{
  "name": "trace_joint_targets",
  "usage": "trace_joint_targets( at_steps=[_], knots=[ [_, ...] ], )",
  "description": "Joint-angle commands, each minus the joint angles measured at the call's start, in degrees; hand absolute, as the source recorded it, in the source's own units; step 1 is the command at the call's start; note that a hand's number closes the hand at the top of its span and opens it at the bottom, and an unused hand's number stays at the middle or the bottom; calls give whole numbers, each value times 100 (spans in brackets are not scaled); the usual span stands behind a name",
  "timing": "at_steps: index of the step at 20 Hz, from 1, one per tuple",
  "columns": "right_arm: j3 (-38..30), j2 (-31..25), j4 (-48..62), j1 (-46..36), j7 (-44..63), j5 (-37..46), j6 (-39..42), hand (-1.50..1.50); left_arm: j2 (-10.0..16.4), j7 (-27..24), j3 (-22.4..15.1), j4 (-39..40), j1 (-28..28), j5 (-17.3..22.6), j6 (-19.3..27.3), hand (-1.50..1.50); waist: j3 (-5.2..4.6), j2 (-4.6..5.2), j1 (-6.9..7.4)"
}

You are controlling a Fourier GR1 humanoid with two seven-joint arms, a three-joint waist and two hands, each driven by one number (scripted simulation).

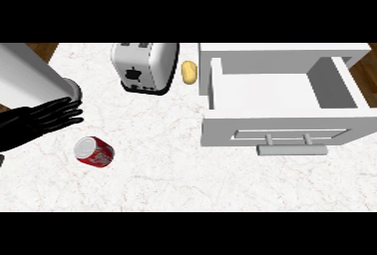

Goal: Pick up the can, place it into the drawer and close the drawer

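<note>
A red can [94,152] with a silver top stands upright on the white marble counter at the lower left. My left hand [38,119] shows at the left edge, just above and to the left of the can, fingers straight and pointing right, apart from the can. The white drawer [265,92] stands pulled open at the right with nothing inside; its front panel carries a grey bar handle [291,149]. My right hand shows nowhere.
A silver toaster [144,67] stands at the back centre, with a yellow potato-like item [190,72] between it and the drawer's left wall. A thick grey cylinder [33,74] fills the upper left corner. Wooden floor shows past the counter's back corners.
</note>
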Motion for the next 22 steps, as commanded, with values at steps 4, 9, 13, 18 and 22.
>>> trace_joint_targets(
  at_steps=[4, 9, 13, 18, 22],
  knots=[
    [-516, -229, 531, -268, -35, -320, 384, -150, -769, -639, 766, 204, 115, -1789, -380, -150, -2, 8, 10],
    [-370, -24, 78, -222, 356, -151, 193, -150, -1255, -1466, 1111, 138, 514, -3138, -392, -150, -9, 16, 15],
    [-532, -70, 23, -248, 414, -341, 360, -150, -1084, -2055, 1398, 1139, -271, -3805, -356, -150, -10, 28, -59],
    [-372, 278, 137, -239, 99, -122, 462, -150, -1030, -2963, 1226, 1373, -204, -4681, -115, -150, -19, 56, -113],
    [-497, 120, -218, -132, 461, -381, 462, -150, -1114, -3430, 1065, 1802, -350, -5112, 316, -150, -23, 60, -156]
  ],
)
